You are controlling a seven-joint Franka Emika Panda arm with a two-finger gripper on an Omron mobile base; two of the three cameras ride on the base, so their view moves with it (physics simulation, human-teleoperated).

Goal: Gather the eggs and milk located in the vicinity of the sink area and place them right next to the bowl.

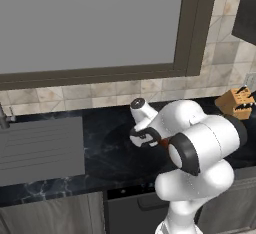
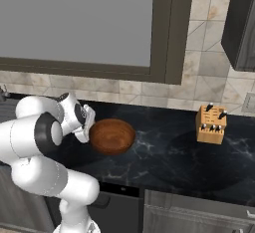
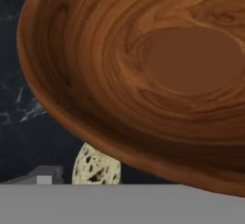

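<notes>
Gripper [image 2: 91,119] open just beside bowl [image 2: 112,136].

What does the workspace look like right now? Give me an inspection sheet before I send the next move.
Surface: dark marbled counter, under a tiled wall and a large window.
Job's things: wooden bowl upright on the counter; the hand view looks into it and nothing lies inside. Sink at the far left, drainboard ribbed. A pale speckled round thing lies by the bowl's rim, cannot tell what it is. Milk: nothing seen.
Clutter: knife block to the right of the bowl, apart from it.
Gripper: gripper close to the bowl's left rim, open, holding nothing.
Cables: nothing seen.
Surroundings: dark cabinet upper right, drawers below the counter.
</notes>
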